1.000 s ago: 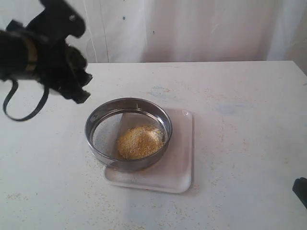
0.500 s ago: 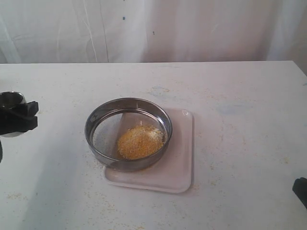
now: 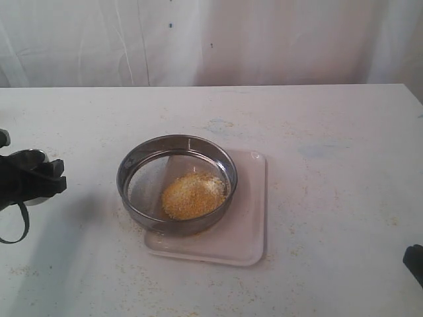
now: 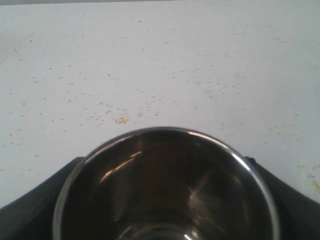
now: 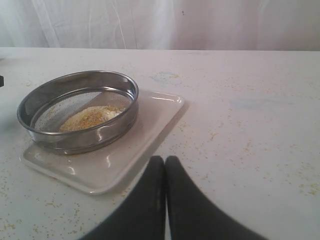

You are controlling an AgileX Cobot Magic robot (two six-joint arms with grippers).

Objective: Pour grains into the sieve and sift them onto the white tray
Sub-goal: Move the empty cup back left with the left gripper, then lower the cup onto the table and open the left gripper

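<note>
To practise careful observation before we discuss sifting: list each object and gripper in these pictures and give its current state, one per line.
Sieve: upright on the tray, holding grains.
Grains: heaped on the mesh.
Tray: flat on the table, under the sieve.
Cup: upright, looks empty.
Left gripper: shut on the cup.
Right gripper: shut, holding nothing.

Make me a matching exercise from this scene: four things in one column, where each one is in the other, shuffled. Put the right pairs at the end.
Column one
1. grains
2. sieve
3. white tray
4. steel cup

Column two
a. held in the left gripper
b. heaped inside the sieve
c. flat on the table, under the sieve
d. standing on the white tray

Pairs: 1-b, 2-d, 3-c, 4-a
</note>
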